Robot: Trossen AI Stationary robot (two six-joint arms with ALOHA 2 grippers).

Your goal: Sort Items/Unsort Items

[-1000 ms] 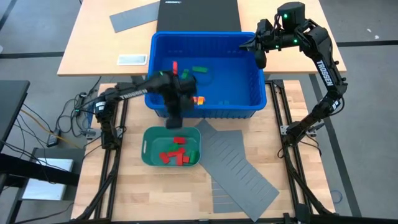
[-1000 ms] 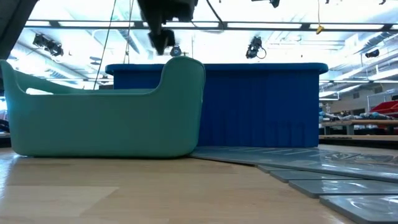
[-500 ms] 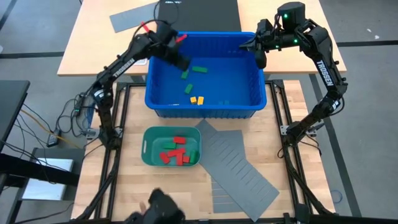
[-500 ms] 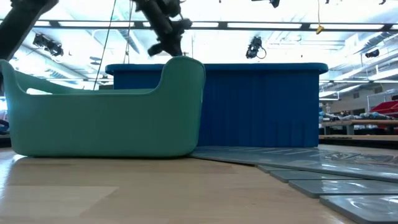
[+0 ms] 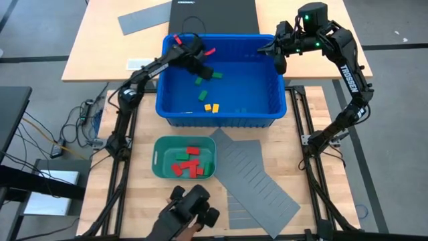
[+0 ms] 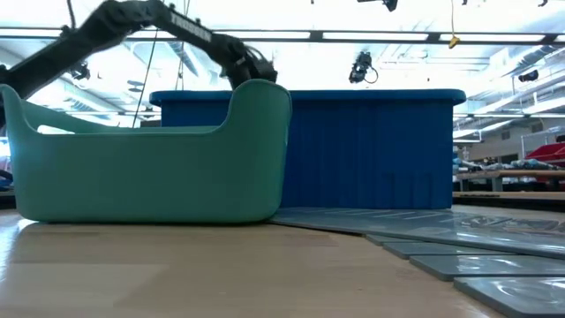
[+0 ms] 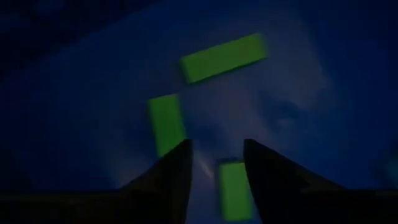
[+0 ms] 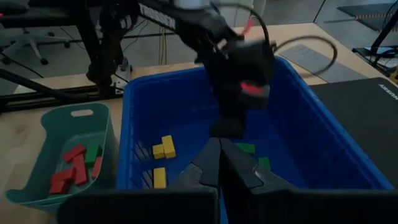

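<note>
The items are small blocks. Three green ones (image 5: 215, 75) and yellow ones (image 5: 211, 107) lie flat on the floor of a blue bin (image 5: 221, 119). Red blocks (image 5: 187, 166) and two green ones lie in a teal tray (image 5: 159, 157) in front of the bin. My left gripper (image 5: 202, 69) reaches into the bin's far left part, slanting down. It stands open over the green blocks (image 7: 166, 123), and one green block (image 7: 235, 190) shows through the gap between its fingers (image 7: 180, 168). My right gripper (image 5: 277, 61) hangs shut above the bin's far right corner.
A grey slotted sheet (image 5: 257, 177) lies on the table right of the tray, one end under the bin. Behind the bin lie a black panel (image 5: 214, 13), another grey sheet (image 5: 144, 17) and a small white thing (image 5: 142, 64). A dark bulky object (image 5: 190, 213) shows at the near edge.
My left gripper has swung from above the teal tray, by the bin's near wall, up and toward the far left. It then came down into the bin's far left part over the green blocks, and it rolled on the way. The blocks have stayed where they were.
</note>
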